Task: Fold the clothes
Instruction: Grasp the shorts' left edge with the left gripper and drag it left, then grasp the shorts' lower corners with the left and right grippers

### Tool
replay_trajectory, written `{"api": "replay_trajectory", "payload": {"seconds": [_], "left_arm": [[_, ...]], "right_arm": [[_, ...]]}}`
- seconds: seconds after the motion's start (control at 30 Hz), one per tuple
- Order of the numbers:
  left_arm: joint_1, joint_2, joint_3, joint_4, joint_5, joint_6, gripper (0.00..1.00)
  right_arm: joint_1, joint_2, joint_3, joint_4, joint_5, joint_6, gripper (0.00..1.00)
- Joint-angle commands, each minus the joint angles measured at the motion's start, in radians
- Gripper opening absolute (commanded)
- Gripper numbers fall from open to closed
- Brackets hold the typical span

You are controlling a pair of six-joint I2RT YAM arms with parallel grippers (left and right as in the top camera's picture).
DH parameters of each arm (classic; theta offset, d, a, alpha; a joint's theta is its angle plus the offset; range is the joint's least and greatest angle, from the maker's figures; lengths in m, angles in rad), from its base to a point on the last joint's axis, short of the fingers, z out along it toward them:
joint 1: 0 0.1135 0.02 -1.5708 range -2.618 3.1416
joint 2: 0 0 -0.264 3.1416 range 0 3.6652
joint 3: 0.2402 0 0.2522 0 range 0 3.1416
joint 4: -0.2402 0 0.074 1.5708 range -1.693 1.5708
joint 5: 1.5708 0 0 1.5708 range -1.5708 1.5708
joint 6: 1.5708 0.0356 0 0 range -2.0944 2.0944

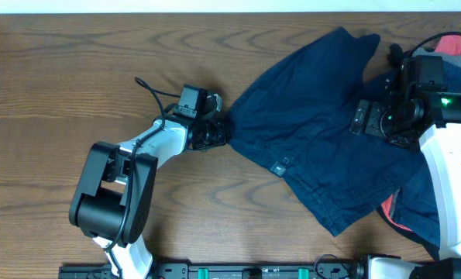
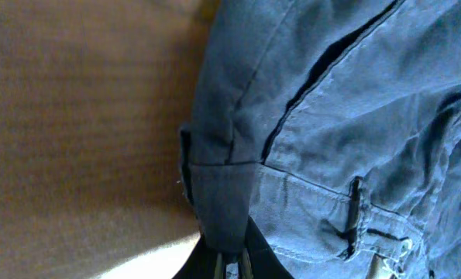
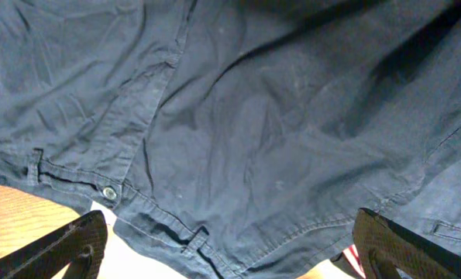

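Soft, limp dark navy denim-like garment (image 1: pixel 307 132) is lying spread right of centre on the brown wooden table (image 1: pixel 60 77), the left gripper (image 1: pixel 221 130) clamping its thicker waistband corner (image 2: pixel 222 201) (probably the firmest hold), the right gripper (image 1: pixel 367 118) hovering above, jaws apart.

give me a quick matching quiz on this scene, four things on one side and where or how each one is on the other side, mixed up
Things:
1. left gripper
2. right gripper
3. red cloth
4. pale button

States:
a. on the waistband of the navy garment
b. open, over navy fabric
c. shut on the navy garment's corner
d. peeking out at the far right, partly covered

Pairs: 1-c, 2-b, 3-d, 4-a
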Motion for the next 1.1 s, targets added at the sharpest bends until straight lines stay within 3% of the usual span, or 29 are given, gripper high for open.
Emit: {"api": "replay_trajectory", "payload": {"seconds": [0.0, 0.37, 0.43, 0.47, 0.6, 0.87, 1.07], "left_arm": [[0.027, -0.013, 0.004, -0.023, -0.002, 0.006, 0.06], [0.471, -0.257, 0.084, 0.024, -0.015, 0.034, 0.07], [0.532, -0.265, 0.112, 0.033, 0.004, 0.033, 0.75], [0.548, -0.266, 0.117, 0.032, 0.020, 0.033, 0.98], [0.572, -0.263, 0.117, -0.078, 0.106, 0.033, 0.98], [0.524, -0.263, 0.112, -0.708, 0.109, 0.072, 0.98], [0.515, -0.263, 0.107, -0.920, 0.047, 0.049, 0.98]], "right_arm": [[-0.008, -0.008, 0.006, -0.001, 0.035, -0.012, 0.99], [-0.007, -0.008, 0.006, 0.008, 0.047, -0.012, 0.99], [-0.007, -0.008, 0.006, 0.014, 0.038, -0.012, 0.99], [-0.007, -0.008, 0.006, 0.015, 0.036, -0.012, 0.99], [-0.007, -0.008, 0.006, 0.014, 0.011, -0.017, 0.99], [0.017, 0.027, -0.018, -0.013, -0.178, -0.162, 0.99], [0.039, 0.072, -0.126, 0.069, -0.178, 0.038, 0.99]]}}
